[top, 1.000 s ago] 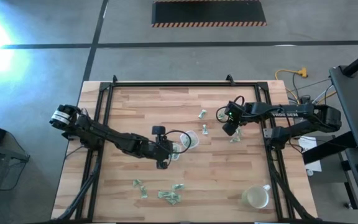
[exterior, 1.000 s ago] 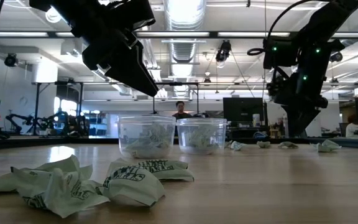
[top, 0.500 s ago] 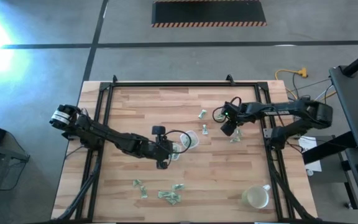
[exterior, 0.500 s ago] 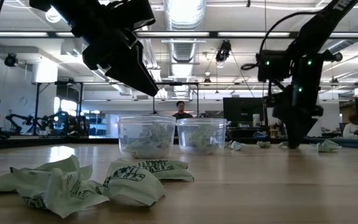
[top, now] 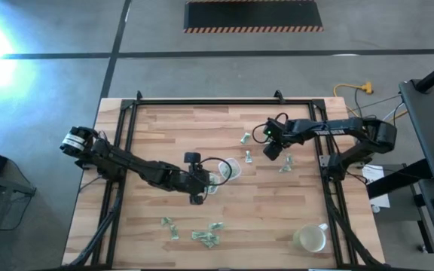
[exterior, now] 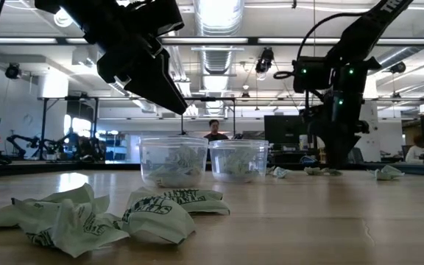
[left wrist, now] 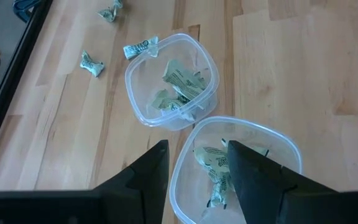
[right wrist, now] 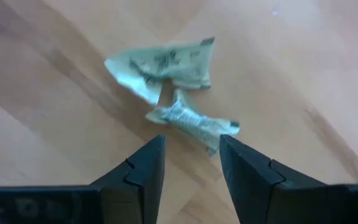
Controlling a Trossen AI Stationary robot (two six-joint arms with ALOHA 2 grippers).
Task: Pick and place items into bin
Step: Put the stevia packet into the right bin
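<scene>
Right wrist view, right pincer (right wrist: 190,163) open above crumpled green-white wrappers (right wrist: 188,119) on grained wood, left pincer (left wrist: 195,167) open.

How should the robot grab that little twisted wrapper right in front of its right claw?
From straight above, pinching the twisted wrapper across its narrow middle. It lies flat on the table like a thin strip, and the right gripper, open, is still above and short of it. Its upper end touches another wrapper.

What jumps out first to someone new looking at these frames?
Two small clear tubs part-filled with crumpled green-and-white wrappers sit touching mid-table, the open left gripper hovering above the nearer tub. Toward the table's right edge, the open right gripper hangs low over two loose wrappers on the wood. More wrappers lie scattered along the front edge, near a pale mug.
</scene>
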